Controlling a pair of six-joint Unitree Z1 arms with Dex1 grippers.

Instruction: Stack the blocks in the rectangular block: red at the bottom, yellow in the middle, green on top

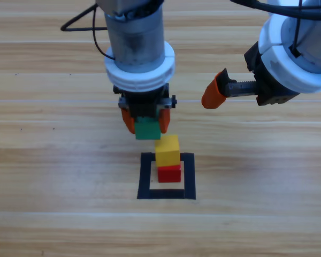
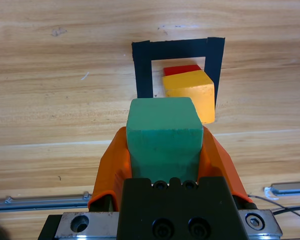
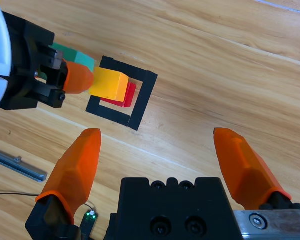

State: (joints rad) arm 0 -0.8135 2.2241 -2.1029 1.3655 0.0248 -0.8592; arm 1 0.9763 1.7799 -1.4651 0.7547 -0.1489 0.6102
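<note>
The red cube (image 1: 169,174) sits inside the black tape frame (image 1: 145,179) with the yellow cube (image 1: 167,150) stacked on it. My left gripper (image 1: 147,122) is shut on the green cube (image 1: 147,129), held in the air just behind and left of the stack. The left wrist view shows the green cube (image 2: 163,135) between the orange jaws, with the yellow cube (image 2: 190,92), a strip of red (image 2: 181,69) and the frame (image 2: 141,70) beyond. My right gripper (image 3: 162,157) hangs open to the right, above the table; its view shows the stack (image 3: 110,84) and frame (image 3: 140,107).
A metal rail (image 2: 37,202) runs along the table edge in the left wrist view, with another piece (image 2: 289,189) at its right. A black cable (image 1: 81,24) loops behind the left arm. Bare wood surrounds the frame.
</note>
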